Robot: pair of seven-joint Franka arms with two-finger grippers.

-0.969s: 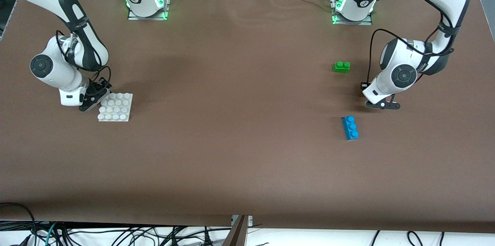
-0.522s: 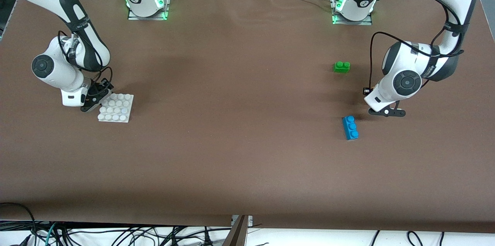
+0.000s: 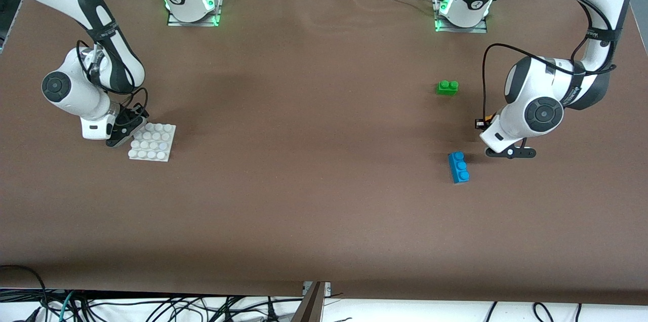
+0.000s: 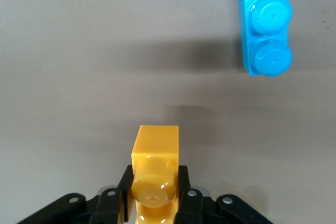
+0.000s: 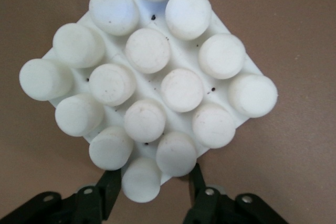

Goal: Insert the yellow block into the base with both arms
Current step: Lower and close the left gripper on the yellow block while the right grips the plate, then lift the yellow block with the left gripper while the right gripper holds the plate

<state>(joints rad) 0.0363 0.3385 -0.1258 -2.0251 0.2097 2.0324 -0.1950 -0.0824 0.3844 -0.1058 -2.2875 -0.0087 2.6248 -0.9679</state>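
The yellow block is clamped between the fingers of my left gripper, studs toward the camera, well above the table. In the front view this left gripper hangs raised beside the blue brick, toward the left arm's end. The base, a white studded plate, lies flat near the right arm's end. My right gripper is down at one corner of it. In the right wrist view its fingers straddle a corner stud of the base, with a small gap on one side, so my right gripper is open.
A blue three-stud brick lies close to the left gripper, also seen as the blue brick in the left wrist view. A green two-stud brick sits farther from the front camera. Both arm bases stand along the table's edge.
The left arm has carried the yellow block up and toward the blue brick. The right gripper's fingers have narrowed around the base's corner, and the base has shifted slightly.
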